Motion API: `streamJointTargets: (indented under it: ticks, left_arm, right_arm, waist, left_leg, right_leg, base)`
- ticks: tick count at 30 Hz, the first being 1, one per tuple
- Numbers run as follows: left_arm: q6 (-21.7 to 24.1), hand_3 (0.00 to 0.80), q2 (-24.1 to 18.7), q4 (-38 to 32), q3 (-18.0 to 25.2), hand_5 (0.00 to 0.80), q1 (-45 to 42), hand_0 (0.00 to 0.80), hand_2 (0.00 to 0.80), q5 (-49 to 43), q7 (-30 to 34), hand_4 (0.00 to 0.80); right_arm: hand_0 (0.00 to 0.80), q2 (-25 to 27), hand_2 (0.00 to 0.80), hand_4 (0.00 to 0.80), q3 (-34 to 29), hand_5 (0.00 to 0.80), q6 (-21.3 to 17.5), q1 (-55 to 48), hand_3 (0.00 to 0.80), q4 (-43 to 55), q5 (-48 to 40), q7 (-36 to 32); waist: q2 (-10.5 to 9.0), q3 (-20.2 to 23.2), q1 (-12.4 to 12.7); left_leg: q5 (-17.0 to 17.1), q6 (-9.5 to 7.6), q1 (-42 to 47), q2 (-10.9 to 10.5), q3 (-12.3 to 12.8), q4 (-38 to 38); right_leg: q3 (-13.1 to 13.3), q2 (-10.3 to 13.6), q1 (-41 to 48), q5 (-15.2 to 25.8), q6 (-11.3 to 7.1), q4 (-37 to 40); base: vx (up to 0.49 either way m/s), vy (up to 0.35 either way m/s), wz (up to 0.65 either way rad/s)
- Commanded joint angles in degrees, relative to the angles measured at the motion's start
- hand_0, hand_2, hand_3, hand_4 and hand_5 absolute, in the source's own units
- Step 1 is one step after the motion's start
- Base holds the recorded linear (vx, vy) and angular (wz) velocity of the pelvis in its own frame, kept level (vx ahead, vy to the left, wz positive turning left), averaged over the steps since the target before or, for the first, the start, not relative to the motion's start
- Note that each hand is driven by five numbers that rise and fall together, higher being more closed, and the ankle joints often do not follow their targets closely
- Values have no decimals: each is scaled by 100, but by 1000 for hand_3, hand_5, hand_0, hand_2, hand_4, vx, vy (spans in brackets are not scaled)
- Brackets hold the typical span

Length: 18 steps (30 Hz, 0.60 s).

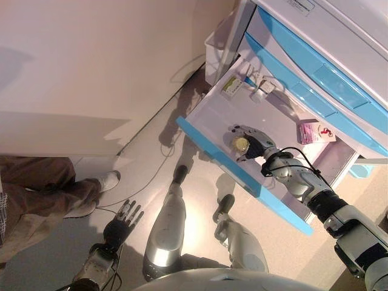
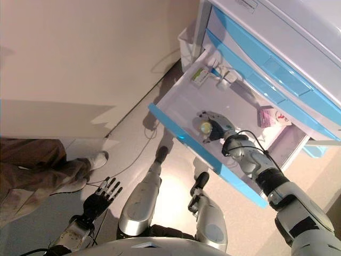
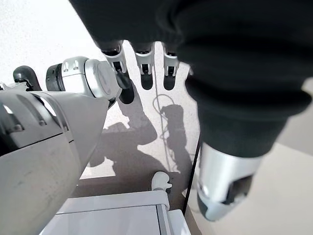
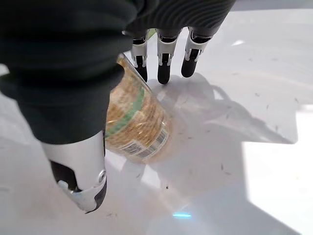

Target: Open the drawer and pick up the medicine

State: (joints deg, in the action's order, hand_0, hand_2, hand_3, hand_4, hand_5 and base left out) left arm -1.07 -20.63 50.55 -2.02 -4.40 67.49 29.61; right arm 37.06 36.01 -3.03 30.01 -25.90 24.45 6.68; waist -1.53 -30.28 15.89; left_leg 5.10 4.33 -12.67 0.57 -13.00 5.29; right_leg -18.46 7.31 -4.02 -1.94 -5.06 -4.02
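Observation:
The white drawer (image 1: 209, 118) with a blue front (image 1: 242, 176) stands pulled open. A small amber medicine bottle (image 1: 241, 144) with a pale yellow cap stands upright on the drawer floor. My right hand (image 1: 256, 143) is inside the drawer, right beside the bottle. In the right wrist view the bottle (image 4: 134, 122) stands in front of the palm between the straight fingers (image 4: 165, 66) and the thumb (image 4: 80, 171), which is apart from it. The hand is open. My left hand (image 1: 121, 221) hangs low at the left, open and empty.
A pink box (image 1: 315, 131) lies at the drawer's right end; a green-and-white box (image 1: 232, 86) and small white packs (image 1: 264, 88) lie at the back. Closed blue-fronted drawers (image 1: 315, 73) are above. A white bin (image 1: 213, 54) stands beside the cabinet. A person's legs (image 1: 48, 188) are at the left.

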Motion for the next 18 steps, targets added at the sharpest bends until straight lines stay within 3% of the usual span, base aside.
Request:
streamJointTargets:
  ticks: [1, 2, 4, 5, 7, 8, 18]
  left_arm:
    - [18, 0, -24, -10, -190, 0, -144, 0, 0, -104, 134, 0]
    - [21, 0, -23, -18, -191, 0, -146, 0, 0, -110, 138, 0]
    - [31, 0, -14, -34, -200, 0, -164, 0, 0, -123, 133, 0]
    - [33, 0, -13, -39, -202, 0, -174, 0, 0, -121, 133, 0]
    - [28, 0, -12, -39, -184, 0, -183, 0, 0, -144, 130, 0]
    - [27, 0, -12, -47, -187, 0, -187, 0, 0, -147, 125, 0]
    - [6, 0, -21, -113, -184, 0, -249, 0, 0, -188, 140, 0]
  right_arm:
    - [0, 19, 0, 0, 315, 0, -31, 157, 0, 140, 142, 205]
    - [119, 19, 119, 119, 306, 119, -20, 153, 119, 122, 145, 211]
    - [232, 4, 232, 232, 302, 232, -14, 132, 232, 76, 141, 248]
    - [455, -3, 455, 455, 298, 455, -7, 121, 455, 57, 138, 262]
    - [637, -14, 637, 637, 282, 637, -12, 92, 637, 41, 153, 280]
    - [800, -14, 800, 800, 271, 800, -35, 87, 800, 27, 142, 276]
    - [800, 40, 800, 800, 241, 800, -115, 18, 800, 71, 191, 270]
  waist:
    - [-45, 180, 47]
    - [-40, 175, 46]
    - [-32, 172, 51]
    - [-31, 179, 52]
    - [-35, 183, 49]
    - [-37, 187, 49]
    - [-35, 198, 38]
  left_leg:
    - [-611, -224, -312, -285, 109, 442]
    - [-608, -224, -309, -284, 104, 437]
    - [-609, -226, -306, -285, 104, 435]
    - [-609, -227, -302, -286, 105, 431]
    - [-609, -226, -293, -281, 107, 423]
    - [-605, -226, -289, -284, 103, 419]
    - [-607, -223, -271, -272, 104, 408]
  right_leg:
    - [54, 21, -416, 185, -8, -255]
    - [57, 21, -415, 187, -8, -253]
    - [51, 22, -410, 189, -10, -250]
    - [49, 20, -410, 189, -12, -249]
    - [51, 17, -405, 190, -13, -246]
    - [56, 14, -398, 195, -12, -237]
    - [77, 9, -384, 202, -21, -217]
  base:
    - [0, 0, 0]
    - [0, 0, 0]
    - [0, 0, 0]
    - [0, 0, 0]
    - [0, 0, 0]
    - [0, 0, 0]
    - [0, 0, 0]
